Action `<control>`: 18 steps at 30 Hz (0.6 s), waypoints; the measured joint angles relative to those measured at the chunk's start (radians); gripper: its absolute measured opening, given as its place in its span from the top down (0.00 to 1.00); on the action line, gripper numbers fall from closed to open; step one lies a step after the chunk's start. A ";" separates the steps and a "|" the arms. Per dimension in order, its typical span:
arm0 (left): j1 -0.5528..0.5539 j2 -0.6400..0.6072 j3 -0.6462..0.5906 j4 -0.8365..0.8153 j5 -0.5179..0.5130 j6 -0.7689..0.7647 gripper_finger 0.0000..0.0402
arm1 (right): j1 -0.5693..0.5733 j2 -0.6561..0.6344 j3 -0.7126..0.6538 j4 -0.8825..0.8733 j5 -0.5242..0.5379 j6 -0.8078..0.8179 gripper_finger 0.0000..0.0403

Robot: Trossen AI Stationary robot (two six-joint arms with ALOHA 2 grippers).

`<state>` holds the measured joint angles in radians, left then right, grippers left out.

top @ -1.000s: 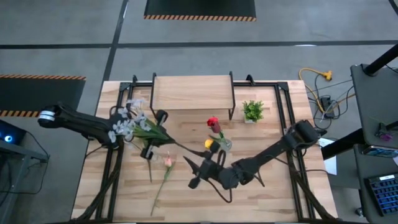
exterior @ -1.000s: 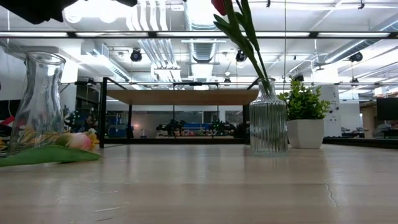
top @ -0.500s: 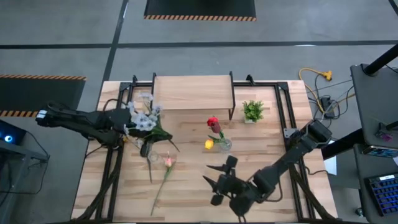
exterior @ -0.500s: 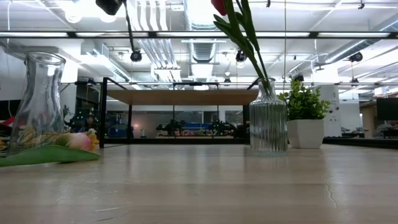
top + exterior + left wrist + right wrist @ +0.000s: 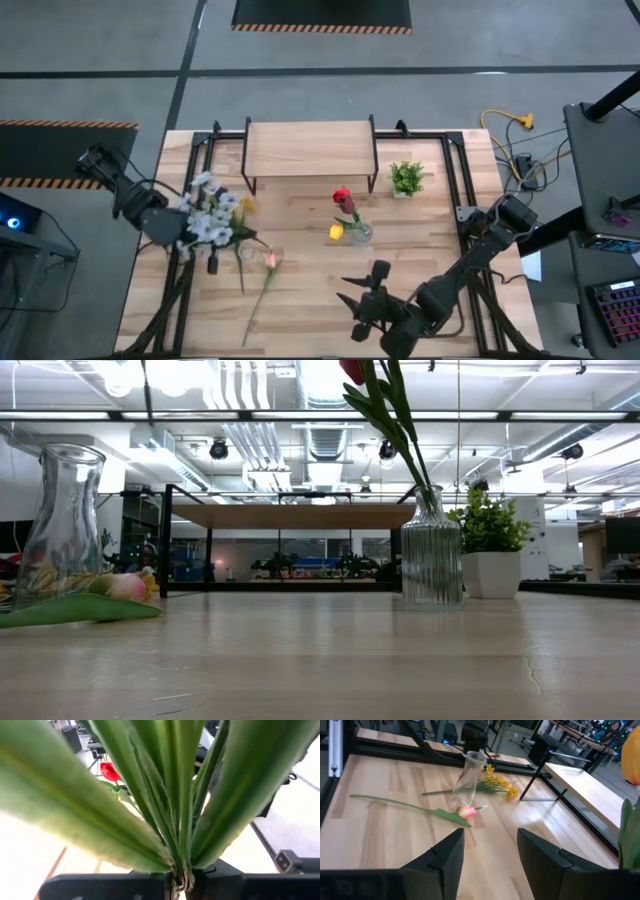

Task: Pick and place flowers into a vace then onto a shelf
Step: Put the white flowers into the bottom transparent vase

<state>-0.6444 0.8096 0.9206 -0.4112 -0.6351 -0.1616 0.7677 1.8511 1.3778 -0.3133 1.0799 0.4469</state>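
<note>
Clamping a white-blossom spray point(image 5: 208, 215) near the bench's left edge

Left gripper point(image 5: 181, 881) pinching ribbed green stems; right gripper point(image 5: 487, 851) gaping by the front edge. Lying flat: slim pink tulip point(image 5: 270, 260). Standing mid-bench: ribbed glass vase point(image 5: 431, 555). Sitting at the back edge: plank-topped shelf point(image 5: 308, 148).
</note>
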 joint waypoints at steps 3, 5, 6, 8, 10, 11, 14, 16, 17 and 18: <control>-0.049 -0.001 0.014 -0.019 -0.040 -0.032 1.00 | 0.000 0.000 -0.002 -0.003 0.000 0.000 0.58; -0.063 -0.002 0.017 -0.058 -0.055 -0.079 1.00 | 0.000 0.000 -0.002 -0.005 0.000 0.000 0.57; -0.064 -0.002 0.017 -0.083 -0.054 -0.107 1.00 | 0.000 0.000 -0.002 -0.006 0.000 0.000 0.57; -0.064 0.001 0.017 -0.152 -0.055 -0.173 1.00 | 0.000 0.000 -0.002 -0.008 0.000 0.000 0.57; -0.063 0.002 0.017 -0.216 -0.055 -0.224 1.00 | 0.000 -0.001 -0.004 -0.018 0.000 0.001 0.57; -0.064 0.002 0.017 -0.233 -0.056 -0.250 1.00 | 0.000 -0.001 -0.006 -0.023 -0.001 0.005 0.58; -0.063 0.001 0.017 -0.243 -0.065 -0.267 1.00 | 0.000 -0.001 -0.009 -0.029 -0.003 0.018 0.58; -0.063 -0.002 0.018 -0.243 -0.066 -0.267 1.00 | 0.000 -0.001 -0.011 -0.028 -0.003 0.018 0.59; -0.063 -0.002 0.022 -0.244 -0.066 -0.267 1.00 | 0.000 -0.001 -0.012 -0.029 -0.003 0.018 0.59; -0.063 -0.003 0.028 -0.243 -0.066 -0.267 1.00 | 0.000 -0.001 -0.012 -0.029 -0.003 0.018 0.59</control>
<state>-0.7078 0.8070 0.9490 -0.6541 -0.7013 -0.4286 0.7677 1.8503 1.3663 -0.3424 1.0767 0.4652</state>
